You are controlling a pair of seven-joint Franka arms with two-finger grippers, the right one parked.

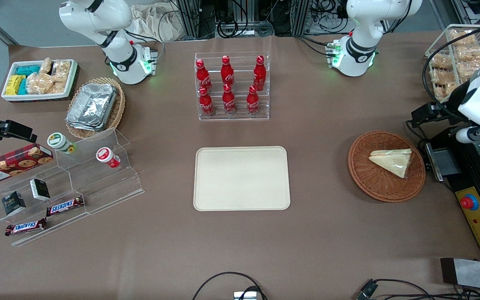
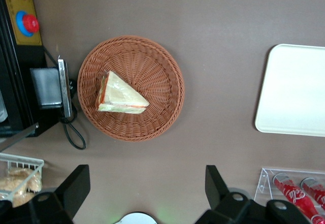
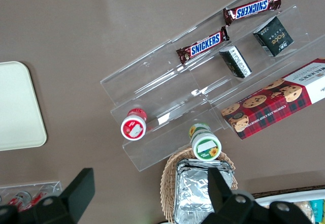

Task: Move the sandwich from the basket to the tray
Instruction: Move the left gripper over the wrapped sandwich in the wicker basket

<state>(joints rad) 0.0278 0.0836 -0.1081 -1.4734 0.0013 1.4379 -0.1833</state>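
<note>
- Sandwich (image 2: 121,95) lies in the basket (image 2: 162,61), well apart from the bare tray (image 1: 241,178).
- Our gripper (image 2: 147,187) hangs high above, fingers (image 2: 77,183) spread wide, holding nothing.
- Reaching comes first, we judge: descend and straddle the wedge.

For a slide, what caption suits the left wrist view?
Open gripper above the table, sandwich in basket, tray bare.
</note>
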